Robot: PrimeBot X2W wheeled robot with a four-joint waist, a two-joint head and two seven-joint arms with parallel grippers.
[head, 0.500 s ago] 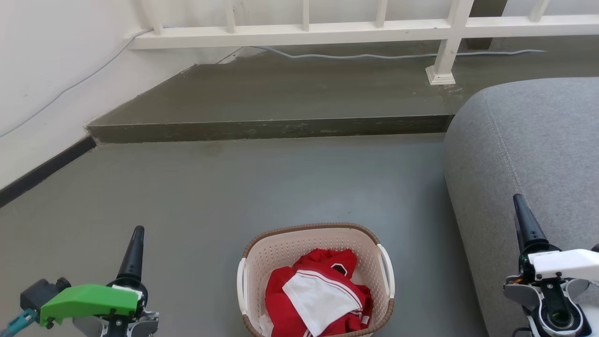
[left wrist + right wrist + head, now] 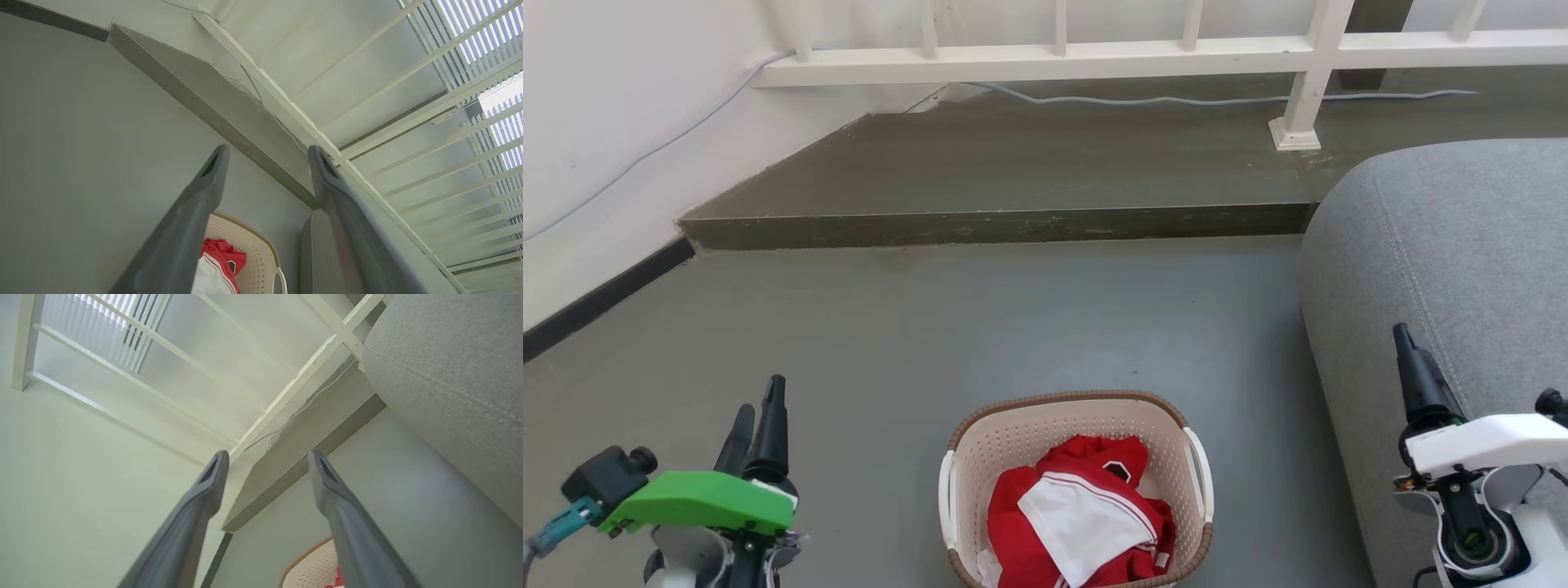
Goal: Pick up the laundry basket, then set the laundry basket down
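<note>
The laundry basket [image 2: 1013, 445] sits on the grey floor low in the head view, cream and perforated with a brown rim and white side handles. Red and white clothes [image 2: 1078, 514] lie in it. My left gripper [image 2: 760, 398] hovers to its left, open and holding nothing. My right gripper [image 2: 1405, 339] is to its right, in front of the sofa, seen edge-on. The left wrist view has the left gripper [image 2: 269, 151] open, with the basket [image 2: 255, 251] low between its fingers. In the right wrist view the right gripper [image 2: 267, 457] is open above a corner of the basket [image 2: 312, 571].
A grey sofa [image 2: 1462, 245] fills the right side, close to the basket. A raised dark step [image 2: 996, 222] crosses the floor ahead, with a white railing [image 2: 1094, 53] and a loose cable [image 2: 1135, 100] on it. A white wall [image 2: 605, 122] runs along the left.
My left gripper has risen a little and turned, so both its fingers now show. My right gripper has moved up and slightly left. The basket has stayed put.
</note>
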